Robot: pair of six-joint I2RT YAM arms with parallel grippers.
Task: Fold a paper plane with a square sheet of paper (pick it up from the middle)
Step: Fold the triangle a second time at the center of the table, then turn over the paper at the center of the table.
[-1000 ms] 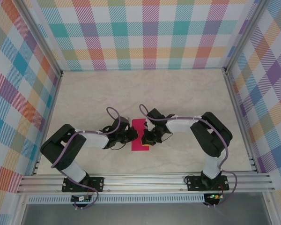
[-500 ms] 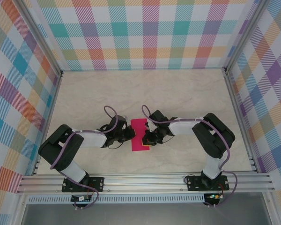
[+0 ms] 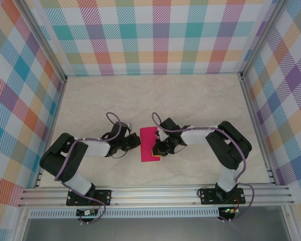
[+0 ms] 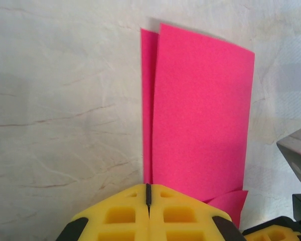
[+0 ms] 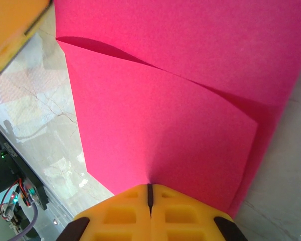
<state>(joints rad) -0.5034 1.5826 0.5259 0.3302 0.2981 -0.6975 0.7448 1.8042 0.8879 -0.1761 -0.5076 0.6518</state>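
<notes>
One fold done: pink paper (image 3: 150,144) lies doubled, flat on table (image 3: 190,100). Left gripper (image 3: 136,142) tips together, empty, just beside paper's edge. Right gripper (image 3: 157,148) tips together, pressing other edge. Nose, wing folds left.

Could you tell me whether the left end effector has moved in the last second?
Yes: the left end effector drew back leftward, toward the left frame rail, off the paper.

Pink square sheet of paper (image 4: 200,115) thin, matt; desk (image 4: 65,100) smooth marble-look, slight sheen; left gripper (image 4: 148,193) jaws matt yellow plastic.
</notes>
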